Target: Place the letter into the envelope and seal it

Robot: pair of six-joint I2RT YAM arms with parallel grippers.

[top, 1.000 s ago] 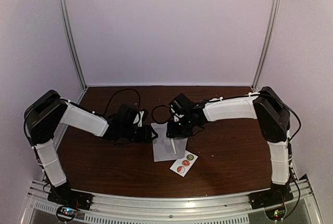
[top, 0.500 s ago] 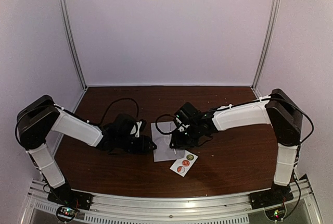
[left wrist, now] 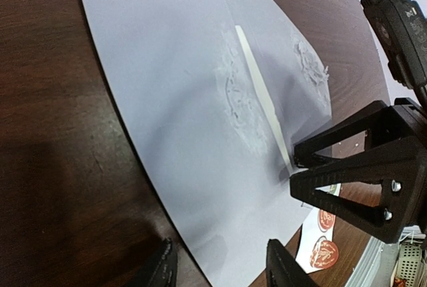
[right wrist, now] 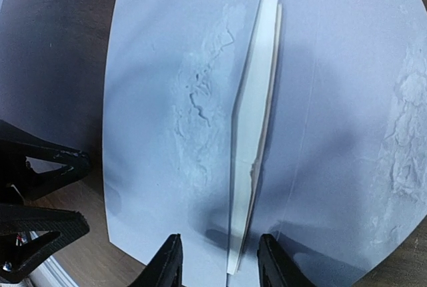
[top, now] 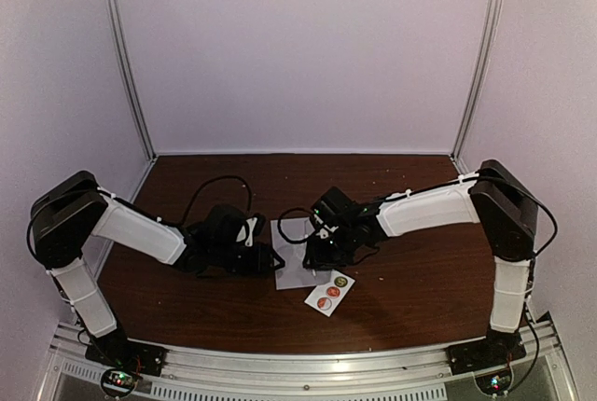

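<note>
Down low w/ left claw (left wrist: 220, 261) spread at edge of envelope (top: 297, 261), flat on tabletop (top: 410, 280). Straddling letter's (right wrist: 257, 133) exposed edge w/ right claw (right wrist: 220, 253), also spread, nothing pinched.

Left arm (top: 140, 228), right arm (top: 424, 210) flank envelope (top: 295, 272); sticker strip (top: 329, 291) perhaps touching.

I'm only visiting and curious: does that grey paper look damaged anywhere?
Yes. The envelope carries two rough, scuffed patches where the surface looks peeled, one on either side of the white letter, whose edge shows down the middle. Nothing else stands out.
</note>
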